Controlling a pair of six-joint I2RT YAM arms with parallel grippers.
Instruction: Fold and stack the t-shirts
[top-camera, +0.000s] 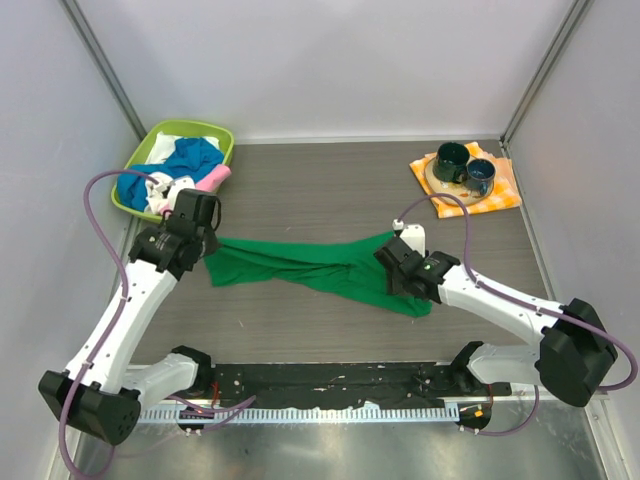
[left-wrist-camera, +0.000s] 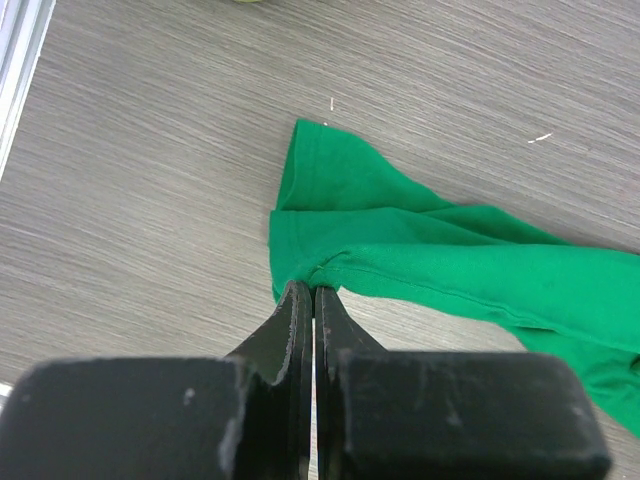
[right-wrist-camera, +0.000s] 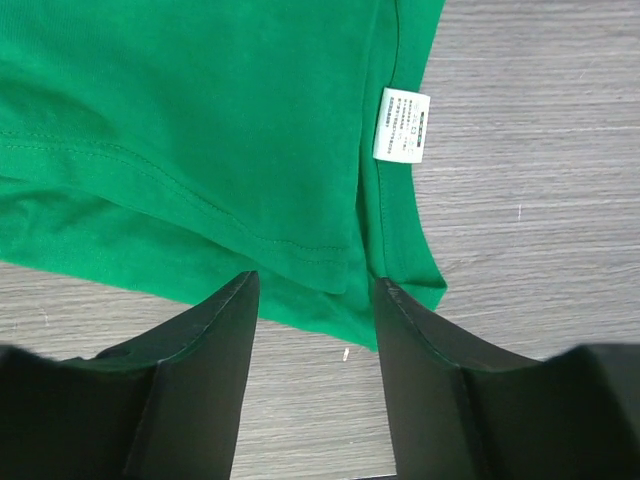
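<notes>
A lime-green plastic basket (top-camera: 143, 152) sits at the grey wood-grain bench's (top-camera: 320, 190) ten o'clock corner. At two o'clock lies an orange-and-white checkered cloth (top-camera: 505, 196) carrying a tan round tray (top-camera: 436, 181) (two dark mugs stand on it side by side, one greenish (top-camera: 451, 160), one blue (top-camera: 481, 177)).

White arms (top-camera: 125, 325), black joints (top-camera: 575, 355), purple cables (top-camera: 88, 197), black fingers (right-wrist-camera: 205, 350).

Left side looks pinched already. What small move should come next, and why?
Probably the right gripper should lower and close on the hem of the green t-shirt beside the white tag. Its jaws stand open over that edge, while the left gripper is shut on the opposite end, so both could then spread it flat.
</notes>
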